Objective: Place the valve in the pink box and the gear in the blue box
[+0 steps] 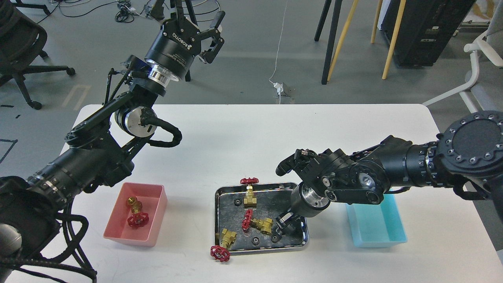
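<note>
Two arms, left gripper raised, fingers spread, empty, right gripper lowered into steel tray, grip unclear.

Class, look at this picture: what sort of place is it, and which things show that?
Probably a robotics lab or workshop: a white table on a grey floor, loose cables, an office chair and stand legs behind.

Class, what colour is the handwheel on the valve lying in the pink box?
Red, seen in the head view: the handwheel of the valve in the pink box.
</note>
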